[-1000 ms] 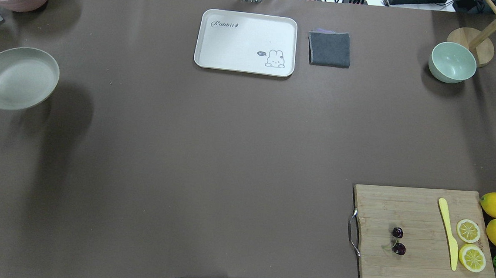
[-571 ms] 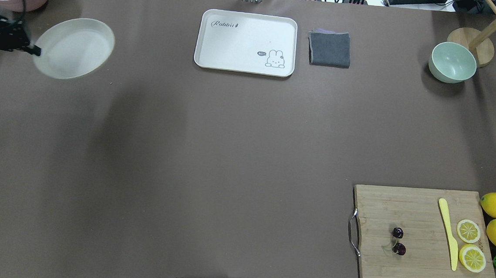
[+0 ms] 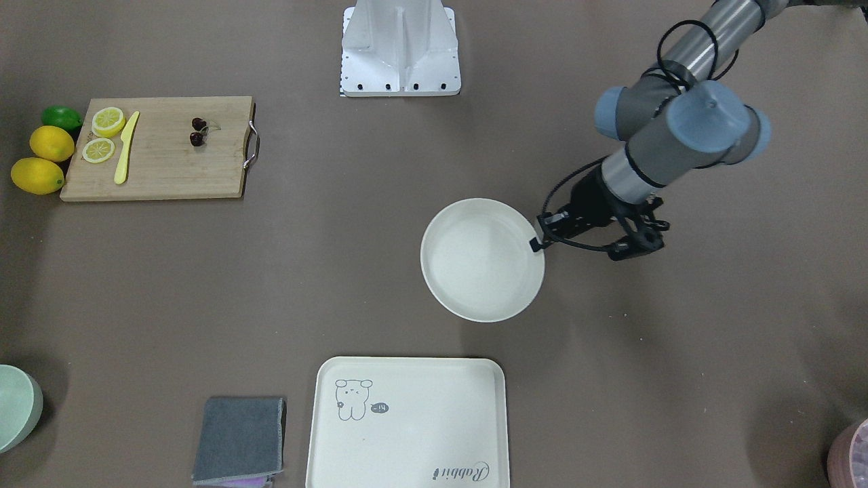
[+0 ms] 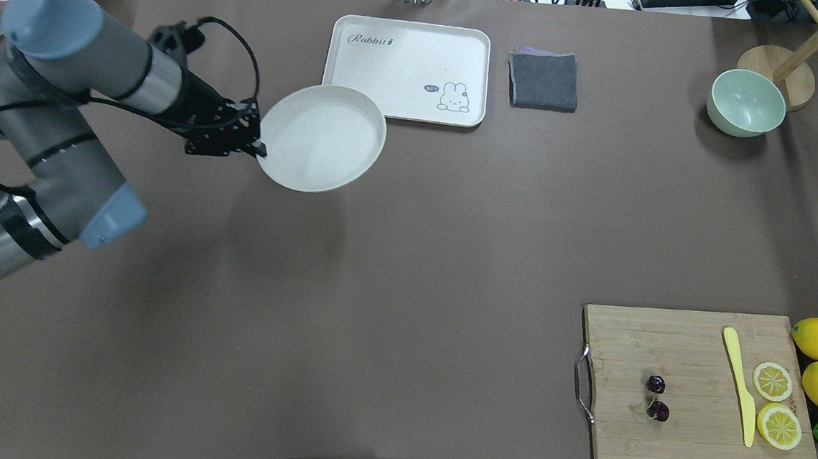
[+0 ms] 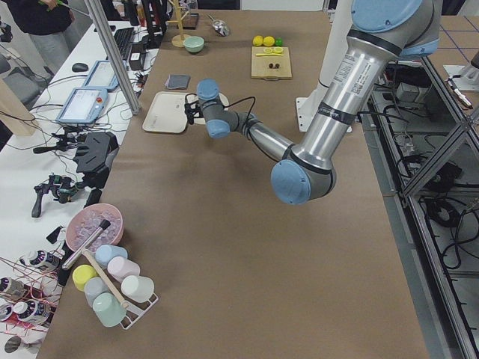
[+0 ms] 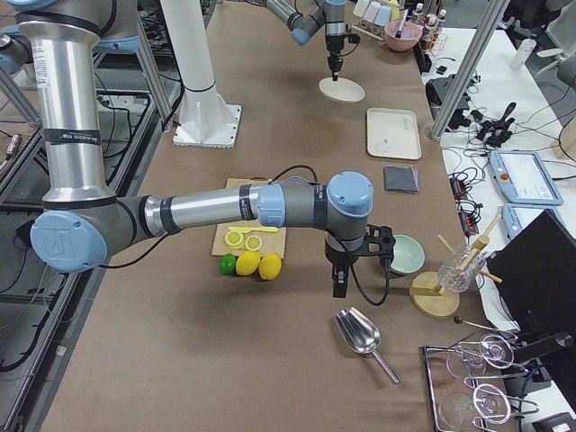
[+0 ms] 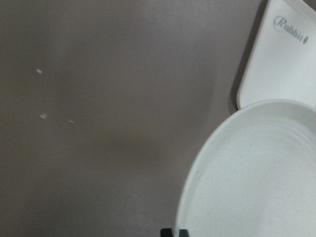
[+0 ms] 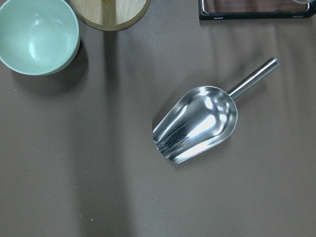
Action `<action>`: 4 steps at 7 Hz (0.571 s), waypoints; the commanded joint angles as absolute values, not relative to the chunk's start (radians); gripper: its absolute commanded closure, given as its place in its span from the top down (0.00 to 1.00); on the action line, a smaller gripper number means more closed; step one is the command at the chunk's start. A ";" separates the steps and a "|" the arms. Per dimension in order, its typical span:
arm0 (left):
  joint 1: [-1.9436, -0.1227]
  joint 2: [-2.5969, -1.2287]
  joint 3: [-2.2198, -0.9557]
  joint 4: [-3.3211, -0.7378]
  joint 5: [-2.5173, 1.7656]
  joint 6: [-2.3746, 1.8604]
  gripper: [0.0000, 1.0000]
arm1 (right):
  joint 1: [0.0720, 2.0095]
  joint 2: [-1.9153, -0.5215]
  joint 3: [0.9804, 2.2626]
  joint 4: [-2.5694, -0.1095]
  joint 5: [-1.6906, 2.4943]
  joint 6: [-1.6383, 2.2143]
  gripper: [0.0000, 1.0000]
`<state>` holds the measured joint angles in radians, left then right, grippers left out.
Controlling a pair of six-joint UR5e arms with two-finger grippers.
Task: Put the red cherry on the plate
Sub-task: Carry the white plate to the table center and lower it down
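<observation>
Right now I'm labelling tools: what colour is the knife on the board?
Pale yellow; the knife shows best in the overhead view.

Plate [image 4: 322, 137], at left pincer [image 4: 262, 150]: cream, matt, smooth, faint speckle.
Tray [image 4: 406, 69], just beyond plate: same matt cream.
Cloth [image 4: 543, 80], farther off: grey, woven.
Board [image 4: 690, 436], well apart: wood w/ visible grain; metal handle [image 4: 582, 393].
Scoop [image 8: 197, 123], nr right pincer [image 6: 338, 290]: polished metal, mirror-glossy.
Table cover [image 4: 407, 258]: brown, matt.

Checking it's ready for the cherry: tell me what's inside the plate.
Nothing: the plate shows a bare cream inside. Only the rim spot pinched by the left gripper is covered. The red cherry lies on the cutting board.
</observation>
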<state>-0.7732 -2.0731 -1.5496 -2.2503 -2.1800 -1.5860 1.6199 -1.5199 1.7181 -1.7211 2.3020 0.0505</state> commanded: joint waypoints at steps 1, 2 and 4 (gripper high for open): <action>-0.550 -2.132 -1.551 -2.238 -1.920 -1.686 0.00 | 1.620 -1.520 1.720 -1.721 2.306 0.051 1.00; -0.488 -2.137 -1.531 -2.229 -1.840 -1.686 0.00 | 1.620 -1.520 1.726 -1.721 2.310 0.051 1.00; -0.442 -2.148 -1.500 -2.227 -1.772 -1.683 0.00 | 1.609 -1.517 1.779 -1.721 2.331 0.070 1.00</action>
<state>-0.4722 -2.1401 -1.5150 -2.2299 -1.8131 -1.6829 1.6161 -1.5195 1.7496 -1.7211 2.3164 0.0558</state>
